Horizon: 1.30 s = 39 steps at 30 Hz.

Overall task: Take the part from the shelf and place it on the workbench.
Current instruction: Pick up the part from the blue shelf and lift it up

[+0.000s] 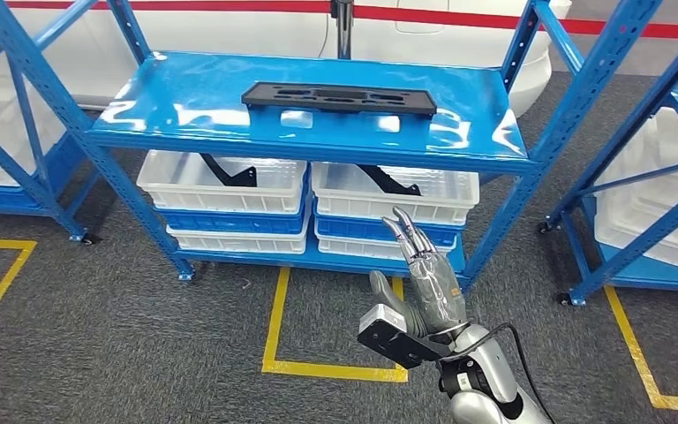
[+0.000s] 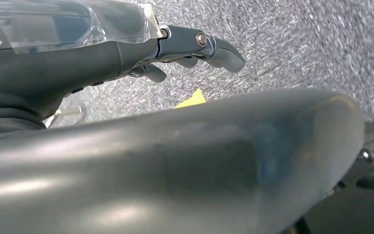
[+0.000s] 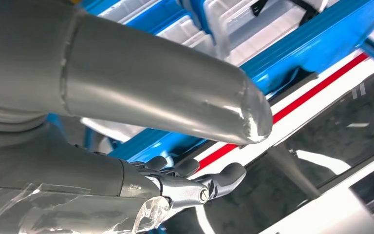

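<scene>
On the top shelf [image 1: 229,115] of the blue rack, toward its back edge, the black part [image 1: 339,97] lies flat, its long axis running along the shelf's length. The right hand [image 1: 424,274] is raised below the front edge, empty, fingers extended and apart; the part lies up and ahead of it. The left hand [image 2: 195,48] hangs over the floor, holding nothing, fingers loosely apart, so the right looks nearer.

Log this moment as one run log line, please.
phase: reaching | right hand: raised, holds nothing | black part: on blue shelf top, untouched
</scene>
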Each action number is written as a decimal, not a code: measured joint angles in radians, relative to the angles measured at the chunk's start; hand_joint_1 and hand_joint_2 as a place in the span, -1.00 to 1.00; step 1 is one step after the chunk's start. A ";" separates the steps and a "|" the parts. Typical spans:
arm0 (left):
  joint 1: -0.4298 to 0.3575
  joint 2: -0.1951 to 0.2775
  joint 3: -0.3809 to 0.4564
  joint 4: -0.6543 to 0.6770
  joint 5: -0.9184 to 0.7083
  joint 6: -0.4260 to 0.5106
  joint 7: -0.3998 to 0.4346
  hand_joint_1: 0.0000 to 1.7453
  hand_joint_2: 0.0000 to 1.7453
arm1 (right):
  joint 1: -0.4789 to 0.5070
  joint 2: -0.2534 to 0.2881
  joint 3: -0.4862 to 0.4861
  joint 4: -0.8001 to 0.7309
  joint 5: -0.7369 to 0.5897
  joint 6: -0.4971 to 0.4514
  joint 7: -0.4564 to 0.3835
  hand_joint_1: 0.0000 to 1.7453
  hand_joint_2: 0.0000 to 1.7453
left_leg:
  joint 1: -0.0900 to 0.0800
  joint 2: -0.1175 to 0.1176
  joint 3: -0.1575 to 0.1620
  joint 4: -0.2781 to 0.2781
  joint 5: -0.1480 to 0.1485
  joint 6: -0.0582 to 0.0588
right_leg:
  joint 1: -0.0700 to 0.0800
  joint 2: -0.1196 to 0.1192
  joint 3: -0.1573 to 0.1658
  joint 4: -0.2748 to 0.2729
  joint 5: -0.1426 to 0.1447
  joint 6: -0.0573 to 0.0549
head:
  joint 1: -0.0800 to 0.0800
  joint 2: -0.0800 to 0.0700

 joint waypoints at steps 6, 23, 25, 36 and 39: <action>-0.001 0.001 0.000 0.000 0.000 -0.002 0.002 -1.00 -1.00 | -0.007 0.000 0.007 -0.002 -0.006 -0.002 -0.004 -1.00 -1.00 | -0.001 -0.021 0.009 0.001 -0.025 -0.023 | 0.005 0.028 0.065 -0.186 0.076 -0.027 | 0.003 0.000; -0.001 0.005 -0.002 0.002 0.004 -0.008 0.002 -1.00 -1.00 | -0.009 -0.001 0.016 -0.002 0.051 -0.009 0.011 -1.00 -1.00 | 0.022 0.055 -0.028 -0.001 0.015 -0.024 | -0.019 -0.008 0.154 -0.132 -0.011 0.019 | -0.001 0.000; -0.002 0.005 -0.002 0.002 0.004 -0.008 0.002 -1.00 -1.00 | -0.010 -0.001 0.017 -0.002 0.065 -0.010 0.018 -1.00 -1.00 | 0.022 0.054 -0.007 -0.003 0.000 -0.016 | -0.018 -0.008 0.071 0.000 -0.040 0.021 | 0.002 0.000; 0.000 0.004 -0.005 0.003 0.005 -0.010 0.001 -1.00 -1.00 | -0.005 -0.007 0.024 0.001 0.068 -0.008 0.050 -1.00 -1.00 | 0.000 0.044 0.122 -0.005 -0.106 -0.035 | 0.011 -0.003 -0.013 -0.161 0.117 -0.026 | 0.002 0.000; -0.006 0.004 -0.005 0.003 0.005 -0.011 0.001 -1.00 -1.00 | -0.008 -0.008 0.023 0.001 0.057 -0.010 0.049 -1.00 -1.00 | 0.003 0.050 0.047 0.141 -0.089 -0.055 | 0.004 -0.001 0.026 -0.168 0.094 -0.044 | 0.000 0.000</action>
